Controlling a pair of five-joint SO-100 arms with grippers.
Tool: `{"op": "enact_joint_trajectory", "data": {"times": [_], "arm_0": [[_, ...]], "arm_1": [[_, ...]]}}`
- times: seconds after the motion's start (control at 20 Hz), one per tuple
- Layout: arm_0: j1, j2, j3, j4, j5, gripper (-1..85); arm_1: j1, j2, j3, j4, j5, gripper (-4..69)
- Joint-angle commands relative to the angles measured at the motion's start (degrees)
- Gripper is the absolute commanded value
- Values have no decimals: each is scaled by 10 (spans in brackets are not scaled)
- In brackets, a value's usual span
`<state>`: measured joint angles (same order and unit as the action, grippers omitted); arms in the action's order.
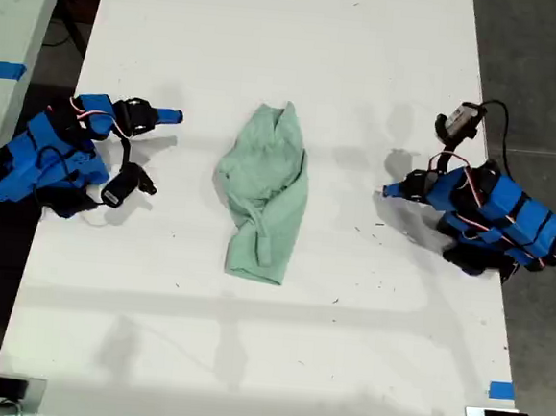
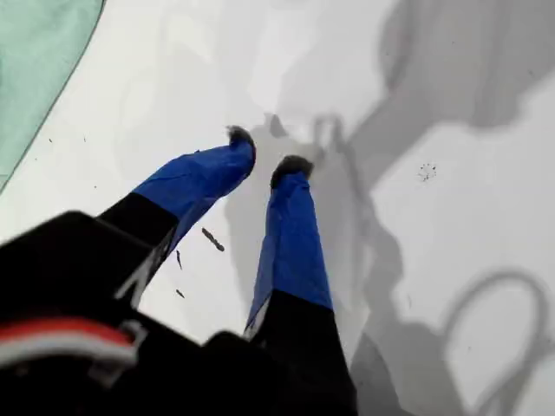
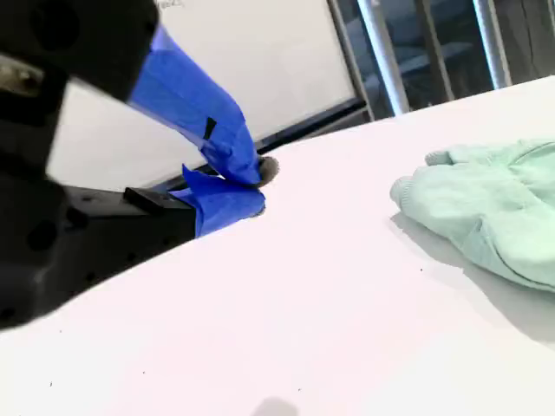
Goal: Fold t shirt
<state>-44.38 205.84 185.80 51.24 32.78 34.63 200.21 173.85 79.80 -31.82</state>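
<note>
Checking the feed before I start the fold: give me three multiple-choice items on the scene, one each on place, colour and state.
1. Where does the t shirt lie in the exterior view?
A. At the table's near edge
B. Mid-table, between one arm and the other arm
C. Draped over an arm

2. What colour is the t shirt?
A. Pale mint green
B. Red
C. Black

3. What state is the t shirt in?
A. Gripped by my first gripper
B. Gripped by my second gripper
C. Bunched, with neither gripper touching it

Answers:
1. B, since it sits in the middle with an arm on either side.
2. A, as every view shows.
3. C, because both wrist views show bare table at the jaws and the cloth lying apart.
</note>
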Motion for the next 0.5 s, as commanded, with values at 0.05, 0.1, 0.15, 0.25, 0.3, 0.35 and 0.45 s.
{"op": "enact_joint_trajectory", "data": {"times": [0.05,0.1,0.15,0.25,0.3,0.35,0.45], "arm_0": [[-9,4,11,0,-11,63],[-8,4,7,2,-11,117],[1,4,1,-5,-9,127],[60,4,-25,-65,12,16],[69,-14,-54,-65,0,-2],[73,-60,-85,-56,-11,2],[83,-134,-132,-35,-38,34]], "arm_1": [[-1,8,23,3,5,98],[-1,8,23,3,5,98],[0,8,23,3,4,100],[4,8,23,3,0,104],[6,8,23,3,-2,104],[7,8,23,3,-2,105],[-12,5,8,-7,-17,128]]}}
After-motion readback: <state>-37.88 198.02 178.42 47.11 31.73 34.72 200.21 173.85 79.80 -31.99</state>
